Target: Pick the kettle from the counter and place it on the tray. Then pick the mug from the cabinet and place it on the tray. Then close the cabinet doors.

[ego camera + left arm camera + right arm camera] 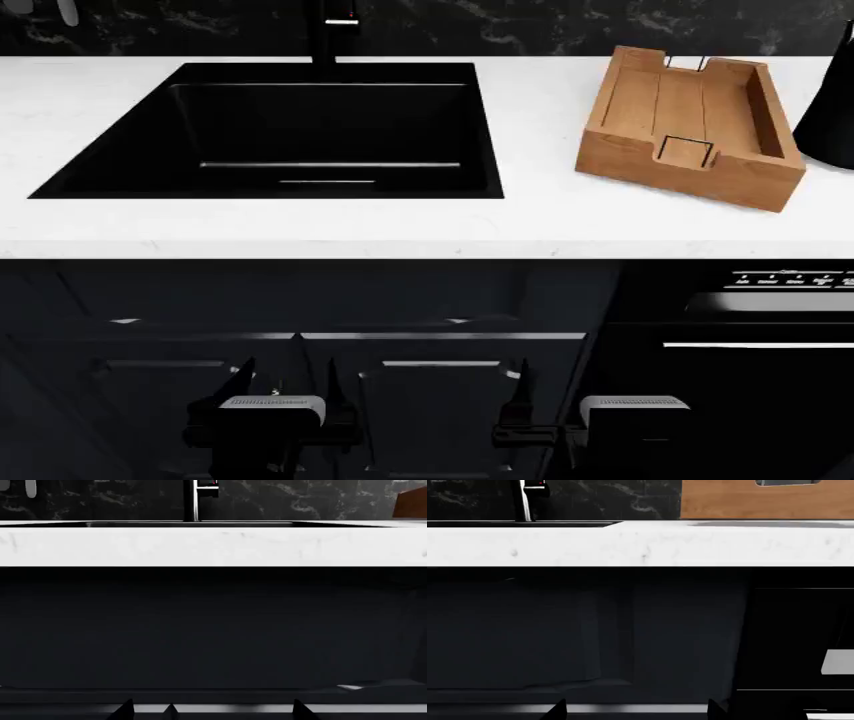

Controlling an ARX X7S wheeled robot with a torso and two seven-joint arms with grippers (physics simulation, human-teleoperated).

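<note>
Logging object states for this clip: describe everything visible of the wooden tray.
The tray is rectangular brown wood with a plank floor, raised sides, notched ends and thin wire handles. It sits flat and empty on the white counter, right of the black sink, angled slightly. The kettle stands just beyond its right side; contact unclear.

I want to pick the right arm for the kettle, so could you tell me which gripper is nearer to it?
The right gripper: it sits lower right, on the side of the kettle; the left gripper hangs below the sink.
</note>
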